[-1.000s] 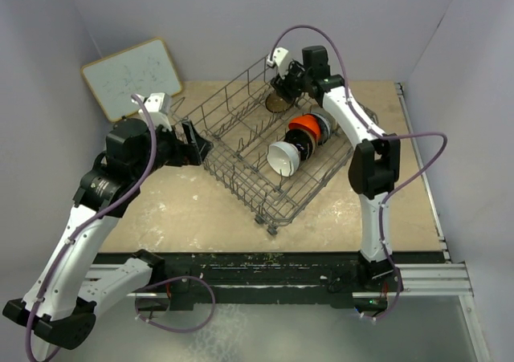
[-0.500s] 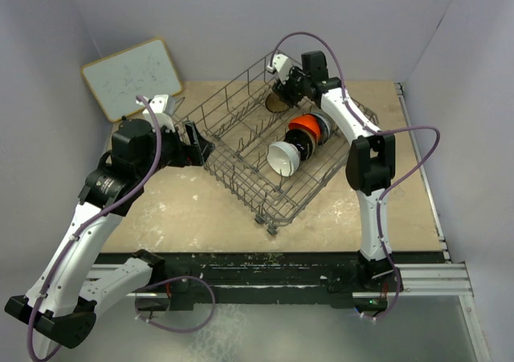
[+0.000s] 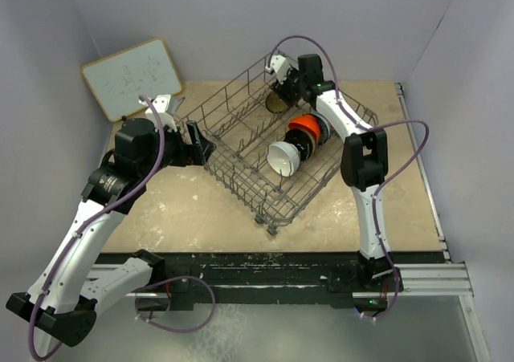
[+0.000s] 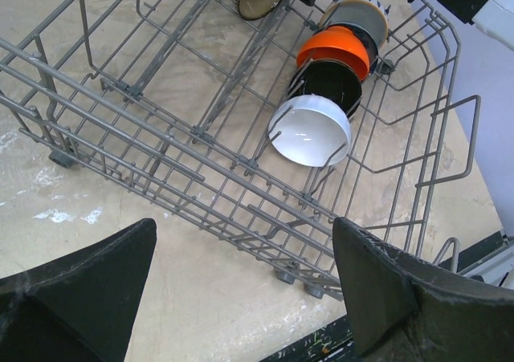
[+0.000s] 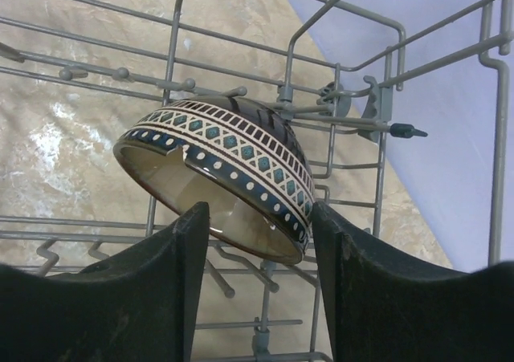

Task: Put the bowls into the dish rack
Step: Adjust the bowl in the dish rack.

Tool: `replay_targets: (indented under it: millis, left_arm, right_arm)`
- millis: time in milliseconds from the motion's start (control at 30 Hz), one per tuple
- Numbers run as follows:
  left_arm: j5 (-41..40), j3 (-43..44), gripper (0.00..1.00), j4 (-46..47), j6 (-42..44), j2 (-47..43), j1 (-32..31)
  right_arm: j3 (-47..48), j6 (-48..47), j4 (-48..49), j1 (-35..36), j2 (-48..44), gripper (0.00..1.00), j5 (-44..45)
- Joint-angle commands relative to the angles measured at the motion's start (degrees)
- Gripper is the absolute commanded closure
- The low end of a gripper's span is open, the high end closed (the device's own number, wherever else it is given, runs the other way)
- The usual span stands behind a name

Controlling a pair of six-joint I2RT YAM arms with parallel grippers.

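Right gripper (image 5: 257,254): fingers spread, patterned bowl (image 5: 221,173) between them, at dish rack's (image 3: 241,149) twelve o'clock corner. Left gripper (image 4: 241,286): open, empty.

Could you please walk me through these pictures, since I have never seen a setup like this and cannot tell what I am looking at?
These are two robot arms bolted at the near edge of a table, each ending in a two-finger gripper. The overhead picture comes from a fixed camera above and behind them; the other two come from cameras on the wrists, so the dark shapes at their lower edge are the arm's own fingers.

On the table sits a grey wire dish rack. A white bowl, a black bowl and an orange-red bowl stand on edge in a row inside it. A whiteboard leans at the far left.

The right gripper, open, straddles the rim of a blue-and-white patterned bowl tilted in the rack's far corner. The left gripper is open and empty beside the rack.
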Motion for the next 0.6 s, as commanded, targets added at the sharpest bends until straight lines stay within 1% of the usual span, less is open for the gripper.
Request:
replay_targets:
  millis: [0, 100, 133, 167, 233, 300, 333, 567]
  left_arm:
    - [0.21, -0.64, 0.07, 3.24, -0.1, 0.07, 0.14]
    - [0.46, -0.66, 0.07, 3.54, -0.23, 0.35, 0.1]
    - [0.57, -0.75, 0.08, 3.64, -0.28, 0.41, 0.12]
    - [0.64, -0.75, 0.07, 3.78, -0.32, 0.4, 0.08]
    - [0.73, -0.77, 0.07, 3.9, -0.3, 0.45, 0.08]
    - [0.69, -0.85, 0.07, 3.94, -0.32, 0.44, 0.11]
    - [0.76, -0.93, 0.07, 3.98, -0.3, 0.43, 0.14]
    - [1.02, -1.51, 0.07, 4.28, -0.73, -0.3, 0.14]
  right_arm:
    - [-0.22, 1.6, 2.33, -0.27, -1.01, 0.46, 1.61]
    - [-2.35, 3.44, 6.33, -0.19, -1.81, 0.54, 3.64]
    - [-3.3, 4.23, 7.83, -0.12, -2.28, 0.58, 4.46]
    - [-4.42, 5.36, 9.66, -0.03, -2.82, 0.65, 5.39]
    - [-6.35, 6.99, 12.42, -0.01, -3.95, 0.85, 6.51]
    - [-8.23, 8.69, 15.25, 0.11, -5.27, 0.98, 7.41]
    - [-9.4, 9.42, 17.02, 0.27, -6.08, 1.0, 8.27]
    - [-15.53, 14.35, 27.27, 1.8, -11.77, 1.0, 17.08]
